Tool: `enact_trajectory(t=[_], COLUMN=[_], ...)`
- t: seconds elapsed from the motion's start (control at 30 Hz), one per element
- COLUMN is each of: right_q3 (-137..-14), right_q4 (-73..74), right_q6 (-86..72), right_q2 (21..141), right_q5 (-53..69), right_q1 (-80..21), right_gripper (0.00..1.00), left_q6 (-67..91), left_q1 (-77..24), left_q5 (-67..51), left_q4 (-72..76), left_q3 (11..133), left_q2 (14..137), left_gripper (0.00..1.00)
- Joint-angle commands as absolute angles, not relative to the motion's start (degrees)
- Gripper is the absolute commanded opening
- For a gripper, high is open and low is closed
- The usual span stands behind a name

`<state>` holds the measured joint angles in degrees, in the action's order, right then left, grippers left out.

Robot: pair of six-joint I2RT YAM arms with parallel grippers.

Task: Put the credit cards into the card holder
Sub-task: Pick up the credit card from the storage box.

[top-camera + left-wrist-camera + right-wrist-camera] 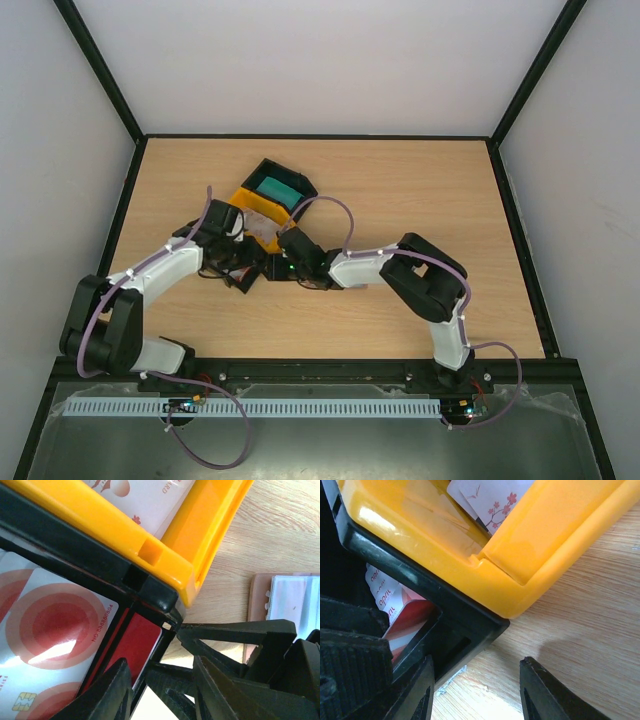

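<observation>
your right tool [477,692] stands open with only bare wooden table [580,630] between its fingers and nothing held. it sits just beside the corner of the open black plastic tray [450,622], which touches the open yellow plastic tray [470,555]. your left tool [160,682] has its fingers partly apart at that same black tray's near edge. something dark sits in the gap, and you cannot tell from the wrist view whether it is gripped or merely straddled. a thin red-and-white credit card with ring patterns [55,625] lies flat inside the black tray, with more red-and-white cards [402,612] stacked under its rim. pale pinkish-white credit cards with a blossom print [495,500] lie in the yellow tray. from above, a teal card [280,187] rests in a second black tray [302,180] on the far side of the yellow one. the flat brown leather-like card holder [257,600] lies open on the table, apart from the trays and to the right in the left wrist view, its clear sleeves showing. both arms meet over the trays at mid-table.
</observation>
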<state>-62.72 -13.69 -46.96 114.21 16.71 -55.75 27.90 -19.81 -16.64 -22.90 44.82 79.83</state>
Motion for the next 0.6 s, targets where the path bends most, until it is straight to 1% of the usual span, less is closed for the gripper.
enact_trajectory(t=[0.0, 0.17, 0.57], right_q3=[-60.4, -59.5, -58.9], right_q4=[-12.7, -13.3, -13.1], right_q6=[-46.7, -46.8, -47.2], right_q2=[112.2, 111.0, 110.8], right_q5=[13.6, 12.9, 12.6], right_q1=[-56.1, -56.0, -56.0], right_gripper=[0.45, 0.45, 0.45], left_q6=[29.6, 30.2, 32.8], left_q1=[-20.4, -20.5, -20.5], left_q5=[-20.2, -19.1, -20.4], left_q4=[-26.5, -26.2, -25.7], left_q3=[44.2, 43.7, 42.0], left_q2=[78.2, 77.7, 79.9], left_gripper=[0.41, 0.51, 0.52])
